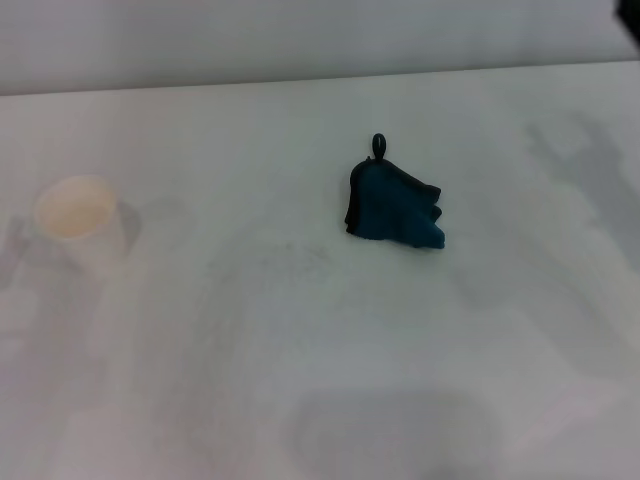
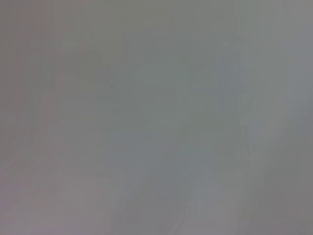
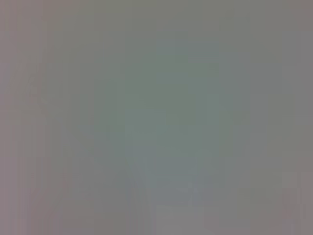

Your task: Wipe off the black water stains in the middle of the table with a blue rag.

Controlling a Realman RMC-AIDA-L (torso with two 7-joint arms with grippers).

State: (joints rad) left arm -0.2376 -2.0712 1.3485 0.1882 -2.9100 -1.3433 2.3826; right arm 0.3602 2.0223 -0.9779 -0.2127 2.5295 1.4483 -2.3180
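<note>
A: Where do we find the small teal-blue soft cloth (image 1: 393, 208)?

B: We see it crumpled right of centre on the wide white matte counter (image 1: 300, 380), its black loop pointing to the far side. A white paper cup (image 1: 78, 222) stands well apart at the left.

A: And the claws?

B: The right one is open. The left is not in sight, so we cannot tell its state. We make out no dark blot on the counter.
</note>
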